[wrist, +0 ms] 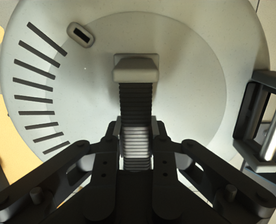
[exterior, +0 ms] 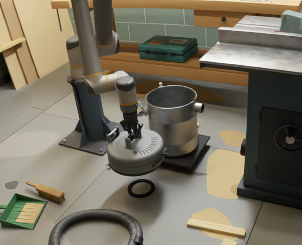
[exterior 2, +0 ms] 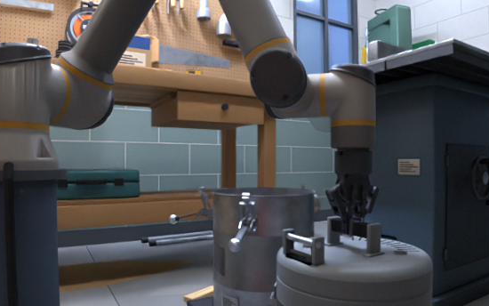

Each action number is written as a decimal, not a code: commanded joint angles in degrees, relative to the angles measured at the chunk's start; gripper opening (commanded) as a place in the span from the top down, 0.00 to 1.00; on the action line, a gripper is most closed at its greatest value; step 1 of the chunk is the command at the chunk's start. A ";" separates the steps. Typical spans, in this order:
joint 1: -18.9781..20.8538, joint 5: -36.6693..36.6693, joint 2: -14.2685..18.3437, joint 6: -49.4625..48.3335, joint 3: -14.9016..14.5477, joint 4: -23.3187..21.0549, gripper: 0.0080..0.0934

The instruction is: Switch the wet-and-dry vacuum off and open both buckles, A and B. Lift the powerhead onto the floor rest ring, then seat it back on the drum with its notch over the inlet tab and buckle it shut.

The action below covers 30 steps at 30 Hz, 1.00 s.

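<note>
The grey powerhead (exterior: pixel 135 153) hangs in the air above the black floor rest ring (exterior: pixel 141 188) and beside the open steel drum (exterior: pixel 173 118). The powerhead's ribbed carry handle (wrist: pixel 136 111) is held in my closed gripper (exterior: pixel 132 134), which comes down on it from above. The switch (wrist: pixel 80 34) sits near the vent slots on the powerhead's top, and a buckle bracket (exterior 2: pixel 302 247) stands at its rim. The drum is empty, with its inlet tab (exterior: pixel 198 107) pointing toward the saw cabinet and a loose buckle lever (exterior 2: pixel 242 224) hanging on its side.
The drum's wall stands close beside the powerhead on a dark dolly plate (exterior: pixel 190 155). My arm's blue pedestal (exterior: pixel 89 118) rises behind the powerhead, and the table saw cabinet (exterior: pixel 280 137) stands beyond the drum. A hose (exterior: pixel 98 224), brush (exterior: pixel 46 192), dustpan (exterior: pixel 20 210) and wood strip (exterior: pixel 215 227) lie on the floor.
</note>
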 commanded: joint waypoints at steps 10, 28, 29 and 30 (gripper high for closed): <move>0.00 0.00 -4.97 0.00 -0.17 4.54 1.00; 0.00 0.00 -12.96 0.00 -1.25 13.58 1.00; 0.00 0.00 -13.35 0.00 -1.35 14.07 1.00; 0.00 0.00 -13.73 0.00 -1.45 14.55 1.00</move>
